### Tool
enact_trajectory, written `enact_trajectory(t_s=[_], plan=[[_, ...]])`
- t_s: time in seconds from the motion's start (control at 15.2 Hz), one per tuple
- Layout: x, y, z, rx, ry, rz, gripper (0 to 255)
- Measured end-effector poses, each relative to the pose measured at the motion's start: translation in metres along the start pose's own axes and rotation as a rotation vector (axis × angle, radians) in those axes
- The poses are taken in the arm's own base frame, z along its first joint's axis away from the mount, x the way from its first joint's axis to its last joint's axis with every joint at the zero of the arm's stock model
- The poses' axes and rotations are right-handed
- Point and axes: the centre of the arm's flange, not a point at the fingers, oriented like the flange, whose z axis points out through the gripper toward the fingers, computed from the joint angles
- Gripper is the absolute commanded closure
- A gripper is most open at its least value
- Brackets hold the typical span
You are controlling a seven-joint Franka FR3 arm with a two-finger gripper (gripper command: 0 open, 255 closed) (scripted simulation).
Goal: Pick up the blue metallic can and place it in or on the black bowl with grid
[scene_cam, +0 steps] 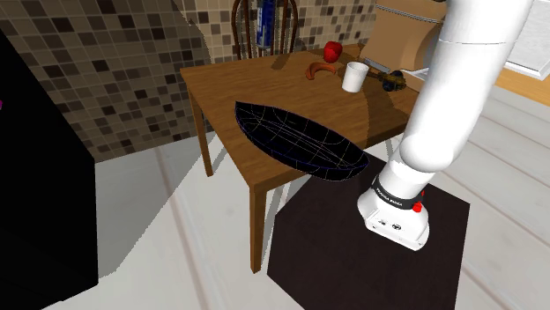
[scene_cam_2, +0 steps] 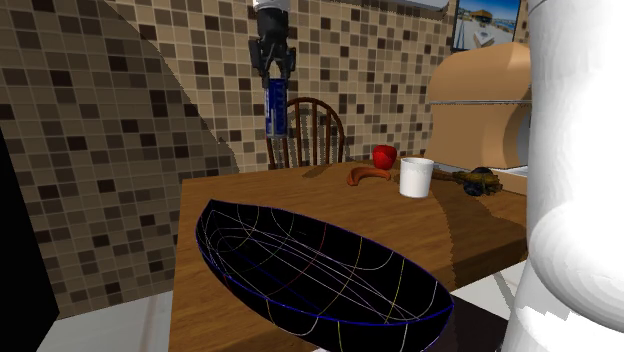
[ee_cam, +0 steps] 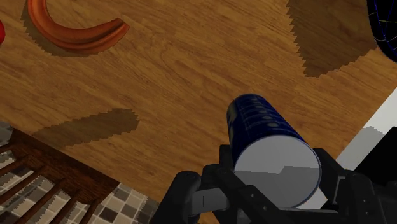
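My gripper (scene_cam_2: pixel 273 68) is shut on the blue metallic can (scene_cam_2: pixel 276 112), which hangs upright high above the far edge of the wooden table (scene_cam_2: pixel 470 230), in front of the chair. In the wrist view the can (ee_cam: pixel 264 130) is clasped between the black fingers (ee_cam: pixel 219 173), its grey end facing the camera. In the shoulder view the can (scene_cam: pixel 262 26) shows near the top edge. The black bowl with grid lines (scene_cam: pixel 300 141) is long and boat-shaped and lies at the table's near edge, well away from the can; the same bowl (scene_cam_2: pixel 310 265) shows large in the second exterior view.
A red apple (scene_cam_2: pixel 384 155), a curved brown piece (scene_cam_2: pixel 368 175), a white mug (scene_cam_2: pixel 416 176) and a small dark object (scene_cam_2: pixel 480 181) sit on the table's far side. A wooden chair (scene_cam_2: pixel 318 130) stands behind it against the tiled wall. A rounded tan box (scene_cam_2: pixel 480 100) sits at the second exterior view's right.
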Motion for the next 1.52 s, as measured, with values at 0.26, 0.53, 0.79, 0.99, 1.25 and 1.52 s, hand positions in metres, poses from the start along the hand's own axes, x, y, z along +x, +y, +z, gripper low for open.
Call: enact_trajectory(t_s=[0.26,0.53,0.79,0.99,1.25,1.52], plan=[[-0.037,-0.032,-0.009,0.001,0.001,0.0,255],[-0.071,-0.069,-0.018,0.001,0.001,-0.001,255],[-0.109,-0.105,-0.027,0.0,0.001,-0.001,255],[-0.136,-0.131,-0.035,0.001,0.001,-0.001,255],[-0.177,-0.168,-0.039,0.001,0.001,-0.001,255],[-0.209,-0.207,-0.049,0.001,0.002,-0.001,255]])
